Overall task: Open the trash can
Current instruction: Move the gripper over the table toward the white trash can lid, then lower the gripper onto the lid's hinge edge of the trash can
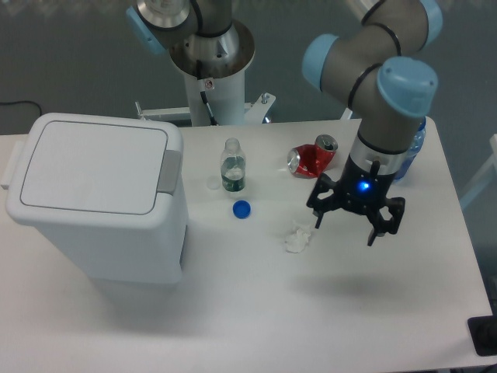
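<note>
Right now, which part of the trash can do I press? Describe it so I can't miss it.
Start at the big white trash can on the table's left. On the lid's right edge, facing the small bottle, sits a grey push tab. It is the only grey patch on the white bin.

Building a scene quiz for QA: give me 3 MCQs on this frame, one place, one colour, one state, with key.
1. Where does the loose bottle cap lie?
A. on the trash can lid
B. on the table in front of the small clear bottle
C. inside the claw

2. What colour is the crushed can?
A. red
B. green
C. yellow

3. How is the trash can lid?
A. swung up
B. removed
C. shut flat

Key: 1 B, the cap sits just below the bottle; 2 A, its body is red; 3 C, the lid lies flush, and the claw is open, far off beside the crumpled paper.
</note>
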Tool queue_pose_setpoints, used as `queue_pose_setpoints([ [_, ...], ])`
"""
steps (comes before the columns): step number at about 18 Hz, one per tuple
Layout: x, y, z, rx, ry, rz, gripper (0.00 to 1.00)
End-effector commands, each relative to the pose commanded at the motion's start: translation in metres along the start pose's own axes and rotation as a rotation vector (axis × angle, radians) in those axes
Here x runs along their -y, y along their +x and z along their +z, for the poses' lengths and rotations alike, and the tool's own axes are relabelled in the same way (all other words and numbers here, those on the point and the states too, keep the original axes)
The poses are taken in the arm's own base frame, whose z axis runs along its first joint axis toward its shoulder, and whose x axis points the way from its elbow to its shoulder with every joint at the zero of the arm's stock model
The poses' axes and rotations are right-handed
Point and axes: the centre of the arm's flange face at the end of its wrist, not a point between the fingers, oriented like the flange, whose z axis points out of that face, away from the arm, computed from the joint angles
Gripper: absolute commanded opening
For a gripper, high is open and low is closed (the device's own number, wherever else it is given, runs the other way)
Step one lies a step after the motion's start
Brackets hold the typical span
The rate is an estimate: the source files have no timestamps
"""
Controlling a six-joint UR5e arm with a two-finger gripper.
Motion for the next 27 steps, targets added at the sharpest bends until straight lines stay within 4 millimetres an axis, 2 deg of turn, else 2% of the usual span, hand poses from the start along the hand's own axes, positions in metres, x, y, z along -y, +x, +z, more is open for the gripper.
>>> queue_pose_setpoints([
  [2,0.006,0.014,-0.015,0.012,0.014,-0.023,1.00],
  [4,0.012,0.028,-0.029,0.013,0.027,-0.057,0.89],
  [7,0.018,0.049,-0.028,-0.032,0.021,-0.050,0.48],
  [9,0.023,0.066,-0.043,-0.058,0.053,-0.054,0.34],
  [12,0.029,0.092,-0.070,-0.101,0.102,-0.108,0.06],
  [14,0.032,0.108,-0.084,-0.113,0.112,-0.113,0.00],
  [18,0.040,0.139,-0.096,-0.129,0.118,-0.139,0.00],
  [23,0.039,0.174,-0.093,-0.155,0.105,-0.133,0.00],
  [27,0.037,0.187,-0.089,-0.168,0.095,-0.128,0.00],
])
